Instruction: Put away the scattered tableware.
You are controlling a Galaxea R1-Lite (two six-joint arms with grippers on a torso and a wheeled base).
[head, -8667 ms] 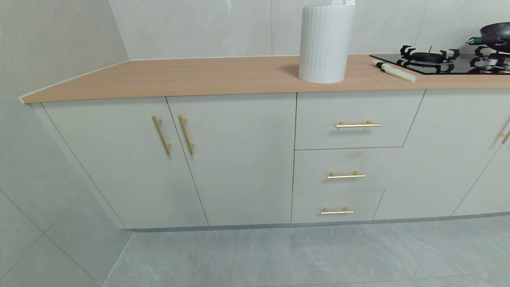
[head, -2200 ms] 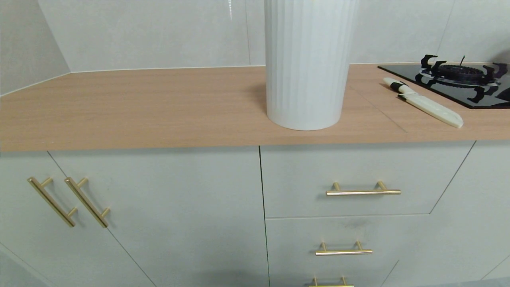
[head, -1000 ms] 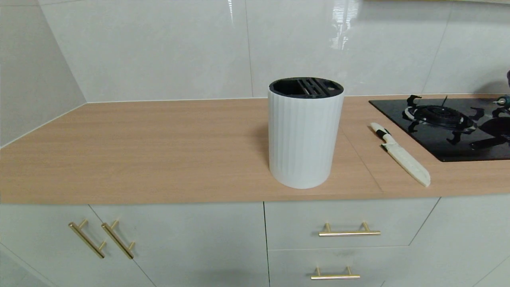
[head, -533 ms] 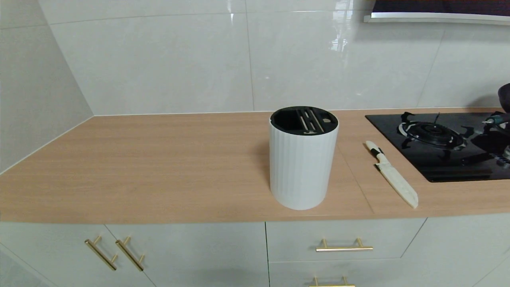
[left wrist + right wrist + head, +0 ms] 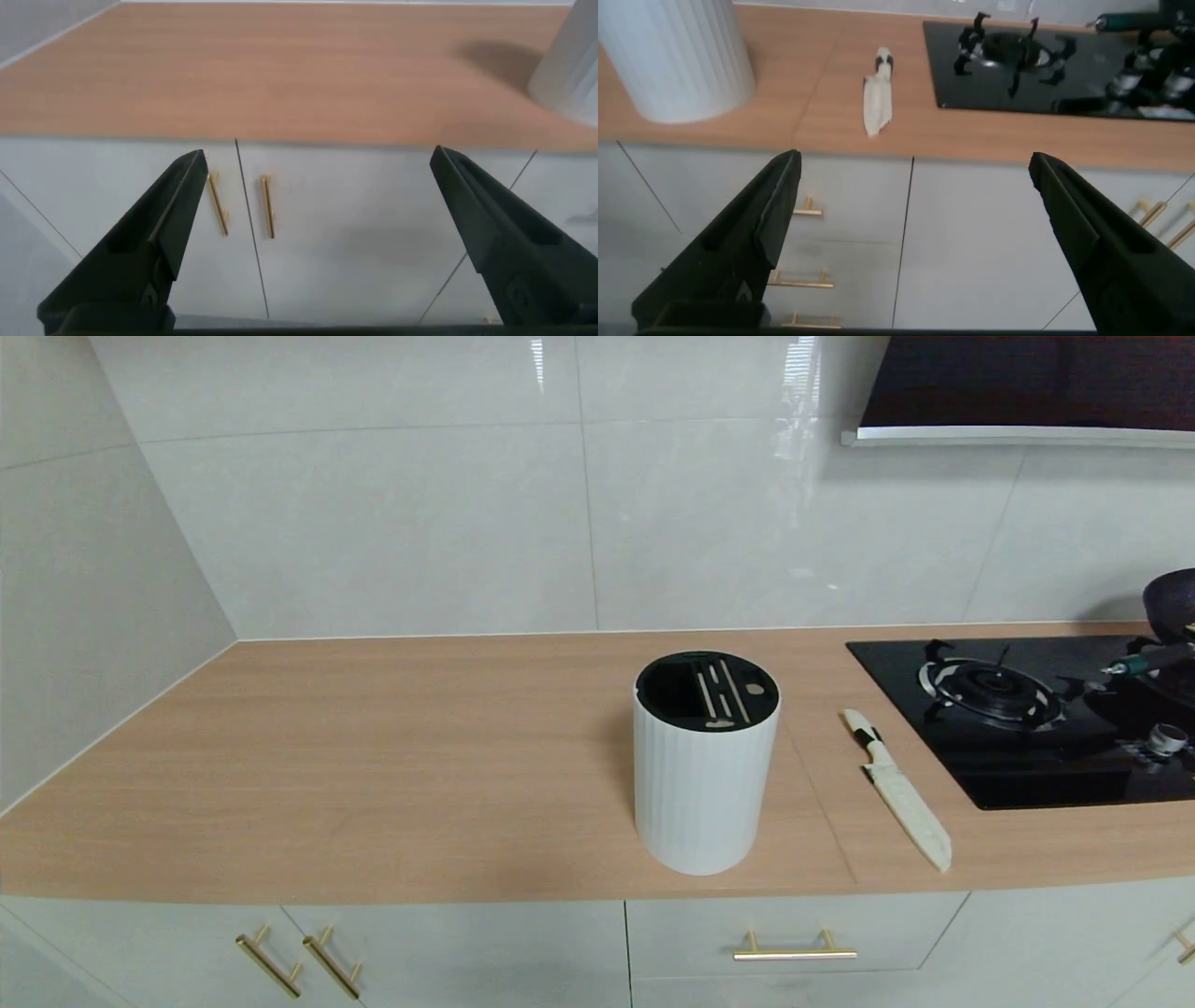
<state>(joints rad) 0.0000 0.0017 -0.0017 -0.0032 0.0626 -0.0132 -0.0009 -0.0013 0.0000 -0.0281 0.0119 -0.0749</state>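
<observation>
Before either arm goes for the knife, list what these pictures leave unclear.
- Knife holder: in the head view the depth of its slots is lost in the dark top; in the left wrist view it is cut off by the frame edge.
- Knife: which side of the blade is sharp is too small to tell in the head and right wrist views.
- Pan: cut by the head view's right edge.
- Hob: its right part runs out of the head view.

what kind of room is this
Most likely a home kitchen: a gas hob set into a wooden counter, a white knife holder with a knife lying beside it, and cabinet drawers with brass handles below.
</observation>
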